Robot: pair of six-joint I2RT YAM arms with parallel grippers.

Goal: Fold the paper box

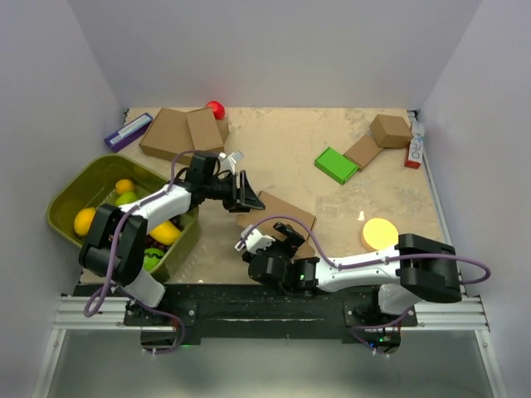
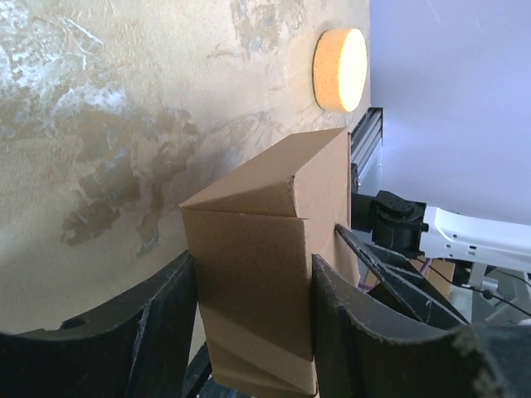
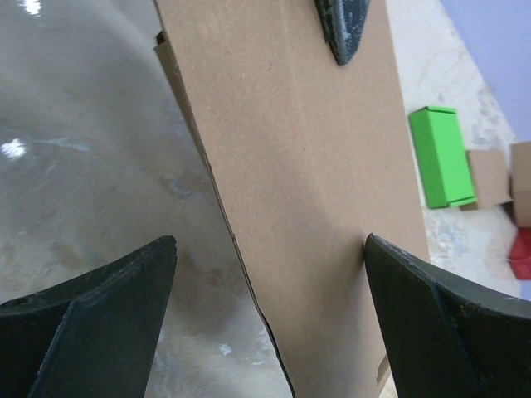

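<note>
One paper box (image 1: 289, 209), one yellow disc (image 1: 380, 233)

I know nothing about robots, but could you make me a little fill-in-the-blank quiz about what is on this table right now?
1. The left gripper clamps the box, while the right gripper has its jaws ___ on either side of it.
2. The round disc near the right arm is ___ in colour.
3. The bin on the left holds ___.

Missing words: open; yellow; fruit.
</note>
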